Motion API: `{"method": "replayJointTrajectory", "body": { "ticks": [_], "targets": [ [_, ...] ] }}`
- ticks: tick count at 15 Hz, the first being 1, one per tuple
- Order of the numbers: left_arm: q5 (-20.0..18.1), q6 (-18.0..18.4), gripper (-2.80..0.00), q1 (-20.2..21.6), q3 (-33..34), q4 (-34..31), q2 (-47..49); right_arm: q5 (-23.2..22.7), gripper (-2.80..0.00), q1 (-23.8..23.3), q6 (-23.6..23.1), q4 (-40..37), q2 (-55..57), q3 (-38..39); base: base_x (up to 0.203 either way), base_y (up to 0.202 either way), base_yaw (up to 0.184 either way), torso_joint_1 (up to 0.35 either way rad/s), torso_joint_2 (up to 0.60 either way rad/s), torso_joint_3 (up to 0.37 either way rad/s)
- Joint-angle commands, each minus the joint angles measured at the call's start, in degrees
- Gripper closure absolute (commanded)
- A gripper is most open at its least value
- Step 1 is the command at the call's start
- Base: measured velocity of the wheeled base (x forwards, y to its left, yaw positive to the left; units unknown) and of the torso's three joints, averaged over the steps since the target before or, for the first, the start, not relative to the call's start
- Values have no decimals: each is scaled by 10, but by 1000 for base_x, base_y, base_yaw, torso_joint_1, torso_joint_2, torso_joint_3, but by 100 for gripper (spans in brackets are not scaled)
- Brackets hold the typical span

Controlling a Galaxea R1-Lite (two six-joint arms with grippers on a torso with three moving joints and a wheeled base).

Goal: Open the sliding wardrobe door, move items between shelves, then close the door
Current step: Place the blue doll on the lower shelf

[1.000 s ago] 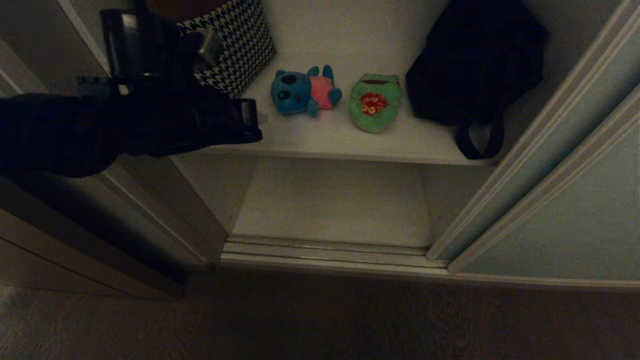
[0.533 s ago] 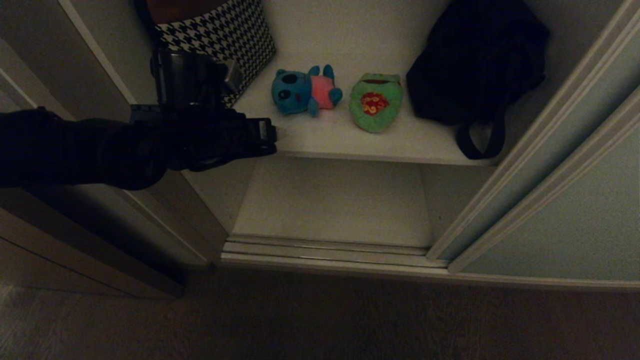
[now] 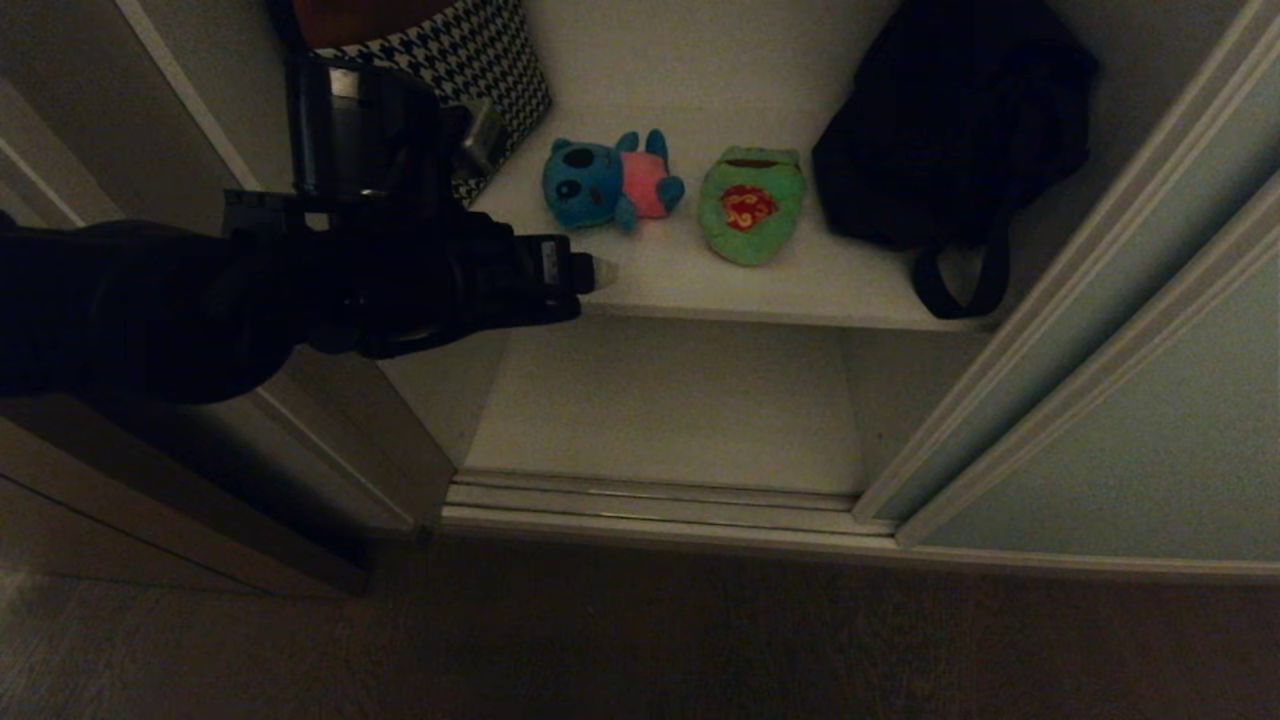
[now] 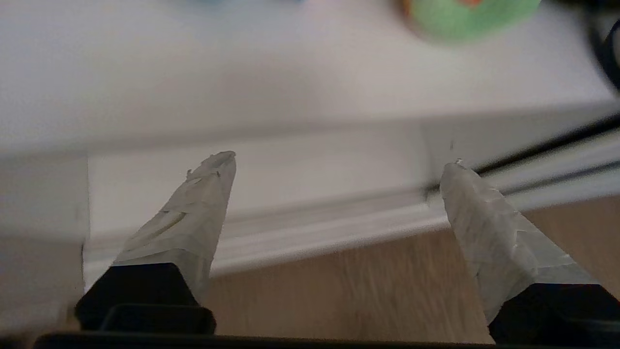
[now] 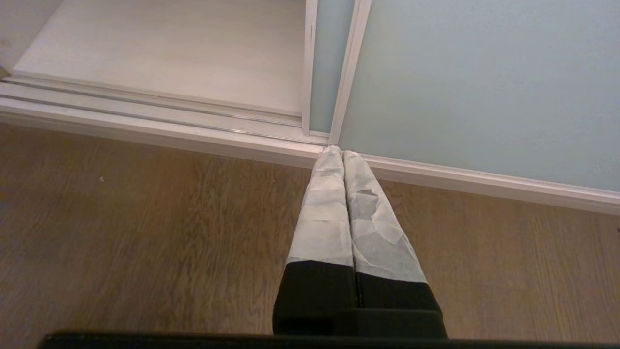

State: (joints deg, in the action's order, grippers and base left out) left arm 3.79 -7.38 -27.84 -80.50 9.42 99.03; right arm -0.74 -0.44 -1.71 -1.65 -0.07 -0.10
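1. I see my left end effector (image 3: 598,272) at the front edge of the upper shelf (image 3: 700,285), its fingers (image 4: 193,218) spread wide with nothing between them.
2. On that shelf, the teal-blue toy (image 3: 610,182) lies just beyond the left end effector, the green toy (image 3: 752,205) beside it, apart from it.
3. A houndstooth basket (image 3: 470,70) stands at the shelf's left, a dark bag (image 3: 950,130) at its right.
4. The sliding wardrobe door (image 3: 1150,420) is pushed aside, right of the shelf.
5. My right end effector (image 5: 341,154) hangs over the wooden floor (image 5: 145,218) near the floor rail (image 5: 169,131) below the shelf, fingers pressed together, empty.
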Motion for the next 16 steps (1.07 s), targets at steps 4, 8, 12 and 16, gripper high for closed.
{"method": "replayJointTrajectory", "body": {
  "ticks": [4, 8, 12, 16],
  "targets": [
    [-2, -7, -280, -2, -9, -94, -26, 0, 0, 0, -1, 0, 0, 0, 0, 0, 0, 0, 0, 0],
    [2, -4, -280, -4, -15, -116, -25, 0, 0, 0, -1, 0, 1, 0, 0, 0, 0, 0, 0, 0],
    [-4, -4, -280, -7, 35, -32, -31, 0, 0, 0, -1, 0, 0, 0, 0, 0, 0, 0, 0, 0],
    [-4, -4, -280, -9, 46, 1, -26, 0, 0, 0, -1, 0, 1, 0, 0, 0, 0, 0, 0, 0]
  ]
}}
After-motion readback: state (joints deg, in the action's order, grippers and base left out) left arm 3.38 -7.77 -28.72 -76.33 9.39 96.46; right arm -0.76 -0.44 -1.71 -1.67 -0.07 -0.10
